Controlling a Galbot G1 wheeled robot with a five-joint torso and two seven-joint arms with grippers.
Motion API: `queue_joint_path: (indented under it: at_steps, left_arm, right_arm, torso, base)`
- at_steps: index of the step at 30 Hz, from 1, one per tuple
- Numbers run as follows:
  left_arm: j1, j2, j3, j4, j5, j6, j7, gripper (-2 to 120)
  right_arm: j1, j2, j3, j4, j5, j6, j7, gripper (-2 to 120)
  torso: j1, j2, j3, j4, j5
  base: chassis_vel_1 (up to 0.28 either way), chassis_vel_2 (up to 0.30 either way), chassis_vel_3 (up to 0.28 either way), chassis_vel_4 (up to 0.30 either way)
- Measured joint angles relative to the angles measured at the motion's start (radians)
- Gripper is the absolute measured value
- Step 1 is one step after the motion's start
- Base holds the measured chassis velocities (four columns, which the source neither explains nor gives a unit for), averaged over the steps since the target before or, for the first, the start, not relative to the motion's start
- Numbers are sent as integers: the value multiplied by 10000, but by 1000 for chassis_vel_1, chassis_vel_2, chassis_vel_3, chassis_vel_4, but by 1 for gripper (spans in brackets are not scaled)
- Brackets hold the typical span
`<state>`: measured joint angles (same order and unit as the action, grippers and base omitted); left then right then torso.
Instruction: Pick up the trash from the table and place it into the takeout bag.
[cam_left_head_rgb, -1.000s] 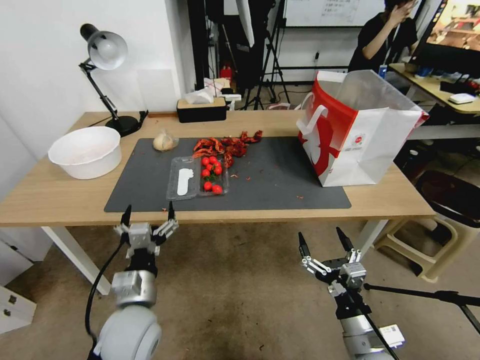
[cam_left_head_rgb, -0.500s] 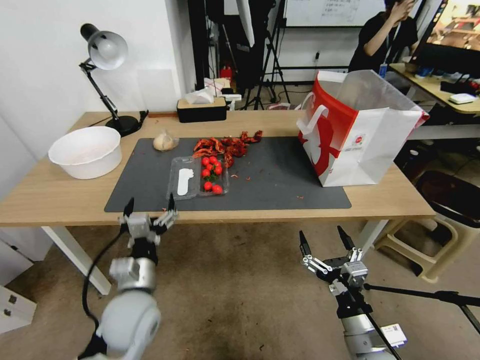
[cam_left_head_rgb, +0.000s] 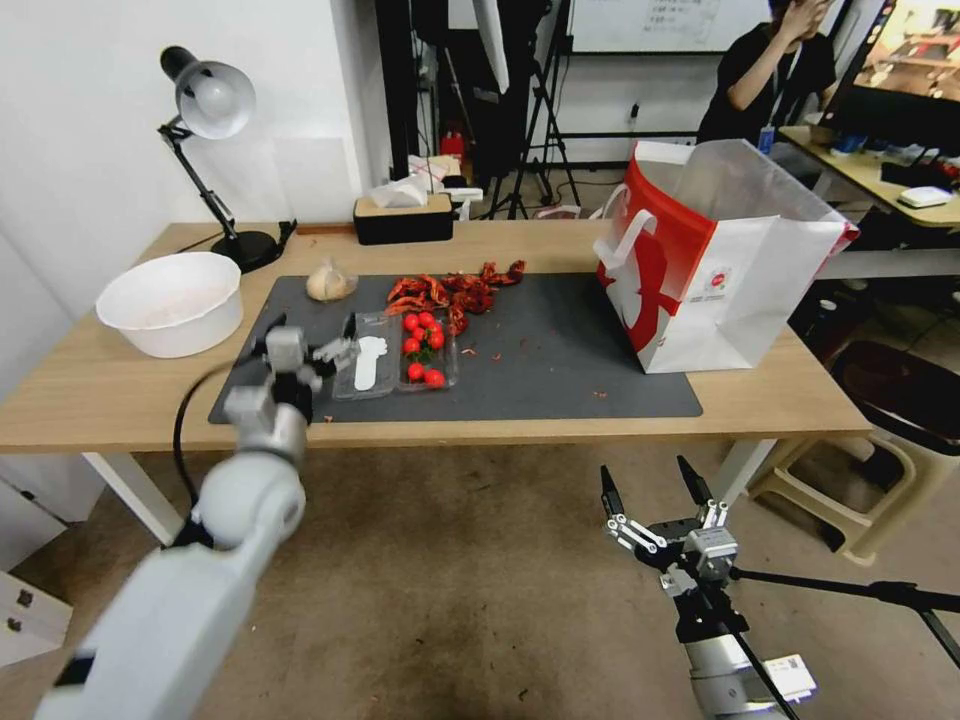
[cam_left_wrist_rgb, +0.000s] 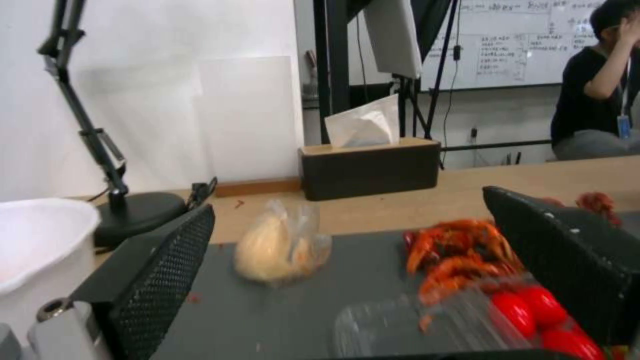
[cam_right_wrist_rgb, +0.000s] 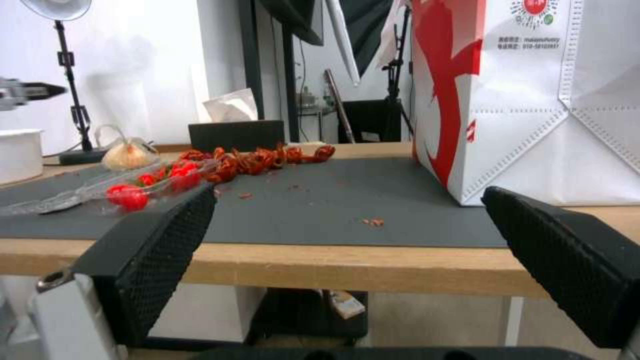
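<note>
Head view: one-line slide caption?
Left claw, open, over the mat beside the tomato box; right claw open below the table edge; bag at right.

Left hand (cam_left_head_rgb: 312, 338): open, over the mat's left part, lower left of centre in the head view; the clear box (cam_left_head_rgb: 395, 352) lies just to its right.
Ahead of left hand: beige bundle (cam_left_wrist_rgb: 280, 246) and red shell pile (cam_left_wrist_rgb: 460, 255), open mat between them.
Left side: big white bowl (cam_left_head_rgb: 172, 303) and lamp (cam_left_head_rgb: 212, 150) stand there.
Mat centre-right (cam_left_head_rgb: 560, 365): free, a few crumbs.
Right side: takeout bag (cam_left_head_rgb: 715, 265) stands upright, mouth open.
Right hand (cam_left_head_rgb: 652, 488): open, below the worktop (cam_left_head_rgb: 110, 400) edge, free room around.
</note>
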<state>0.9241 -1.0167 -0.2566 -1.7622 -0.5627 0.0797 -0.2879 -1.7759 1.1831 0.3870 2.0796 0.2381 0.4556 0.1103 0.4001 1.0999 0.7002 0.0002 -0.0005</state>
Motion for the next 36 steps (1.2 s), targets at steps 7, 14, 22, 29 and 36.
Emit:
queue_joint_path:
  at_steps: [7,14,22,29,36]
  left_arm:
    - [-2266,-67,1048,2228,-476,507,484,100]
    - [-3583,-263,1616,3718,-608,990,509,100]
    - [-4594,-528,2058,5019,-672,1809,948,100]
    - [-5062,-622,2304,5771,-796,2001,976,100]
    - [-5195,-655,2338,5893,-879,2206,931,100]
  right_arm:
    - [30,169,-41,-98,-133,-31,10,100]
    - [-20,181,22,-165,-141,-35,32,100]
    - [-29,192,37,-192,-179,-22,84,100]
    - [-33,188,66,-206,-178,-7,87,100]
    - [-33,184,86,-246,-157,14,88,100]
  torso:
    - [0,0,0,-2,4]
    - [1,-1,0,-1,4]
    - [0,0,-2,-2,7]
    - [0,1,-2,-3,7]
    - [0,1,-2,-1,5]
  base:
    - [0,0,0,0]
    - [0,0,0,0]
    - [0,0,0,0]
    - [0,0,0,0]
    - [0,0,0,0]
